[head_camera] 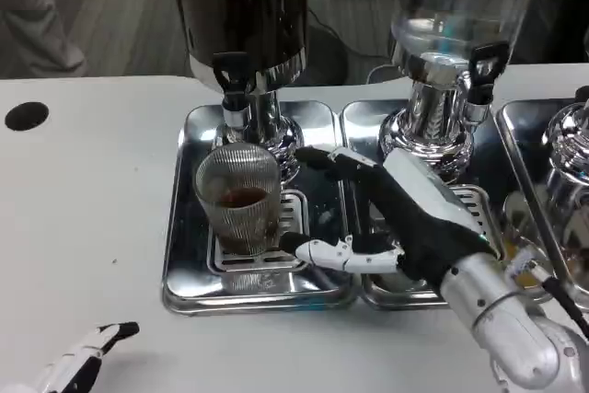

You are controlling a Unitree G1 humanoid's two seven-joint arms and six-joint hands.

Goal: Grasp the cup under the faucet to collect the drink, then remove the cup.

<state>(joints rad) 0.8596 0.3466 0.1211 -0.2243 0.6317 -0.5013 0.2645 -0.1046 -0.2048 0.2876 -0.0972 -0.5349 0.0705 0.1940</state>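
Note:
A ribbed clear glass cup (pixel 238 197) stands upright on the drip grille of the left steel tray (pixel 189 264), right under the black faucet (pixel 232 80) of the dark drink dispenser (pixel 244 6). A little brown drink lies in the cup's bottom. My right hand (pixel 391 218) is just right of the cup with its fingers spread apart; one fingertip reaches near the cup's base, the upper fingers point at its rim, and nothing is held. My left hand (pixel 83 361) lies low at the front left table edge, only its fingertips showing.
A second dispenser (pixel 451 34) with a clear tank stands on the middle tray, behind my right hand. A third one (pixel 566 163) is at the right edge. A black hole (pixel 26 115) marks the table at far left.

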